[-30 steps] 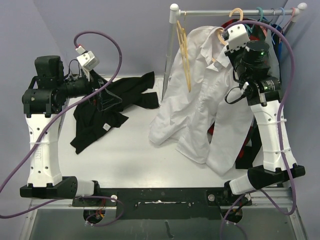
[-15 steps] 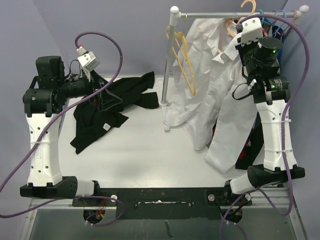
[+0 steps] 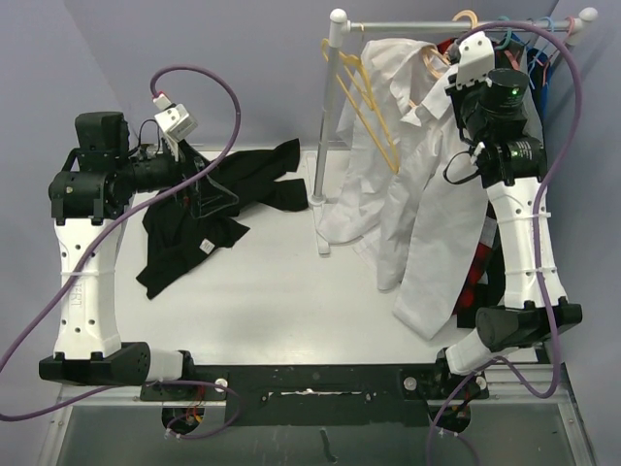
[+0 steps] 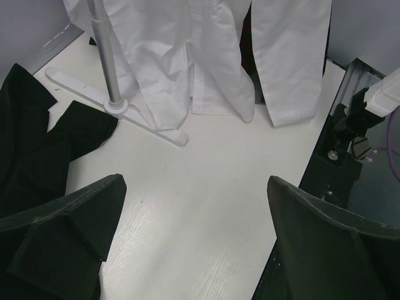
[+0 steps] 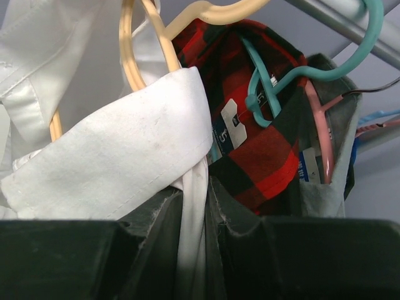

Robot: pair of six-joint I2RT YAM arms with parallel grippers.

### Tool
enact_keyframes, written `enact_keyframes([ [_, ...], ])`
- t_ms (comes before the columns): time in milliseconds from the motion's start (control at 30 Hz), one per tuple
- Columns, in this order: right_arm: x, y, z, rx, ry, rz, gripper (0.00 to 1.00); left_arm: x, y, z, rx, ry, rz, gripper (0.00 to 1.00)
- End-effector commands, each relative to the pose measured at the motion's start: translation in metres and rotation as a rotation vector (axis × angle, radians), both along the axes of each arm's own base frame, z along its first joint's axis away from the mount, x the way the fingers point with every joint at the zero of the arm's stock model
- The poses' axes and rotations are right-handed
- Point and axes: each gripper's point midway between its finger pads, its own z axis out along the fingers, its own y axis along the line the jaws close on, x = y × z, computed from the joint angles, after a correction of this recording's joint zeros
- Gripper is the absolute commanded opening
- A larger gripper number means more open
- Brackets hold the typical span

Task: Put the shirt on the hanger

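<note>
shirt (image 3: 427, 214) thin matt white cloth; hanger (image 5: 127, 56) smooth glossy plastic; rail (image 3: 408, 26) shiny metal; table (image 3: 272, 282) matt white

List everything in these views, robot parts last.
silver clothes rail: one, silver, back right of white table
white long-sleeved collared shirt: one, white, hanging at rail
pale tan hanger: one, peach-tan, at shirt's collar
bright yellow hanger: at least one, yellow, rail's left end
teal hanger: at least one, teal, rail's right end
red-and-black plaid shirt: one, behind white shirt
black garment: one, black, table's left
left gripper: black, open, empty
right gripper: black, shut on shirt
</note>
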Motion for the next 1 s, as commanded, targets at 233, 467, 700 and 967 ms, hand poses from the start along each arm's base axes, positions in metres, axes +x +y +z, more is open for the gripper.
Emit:
enact_keyframes([
  [233, -0.068, -0.006, 0.082, 0.122, -0.271, -0.011, 0.98, -0.048, 0.007, -0.05, 0.11, 0.08, -0.085, 0.98],
  [467, -0.14, 0.017, 0.15, 0.372, -0.449, 0.14, 0.98, -0.071, 0.034, -0.125, 0.238, 0.161, 0.092, 0.98],
  [700, -0.175, 0.023, 0.113, 0.598, -0.398, 0.124, 0.98, -0.051, 0.1, -0.121, 0.169, 0.201, 0.723, 0.98],
  [967, -0.195, 0.018, 0.083, 0.557, -0.375, 0.092, 0.98, -0.049, 0.138, -0.094, 0.126, 0.044, 0.94, 0.98],
])
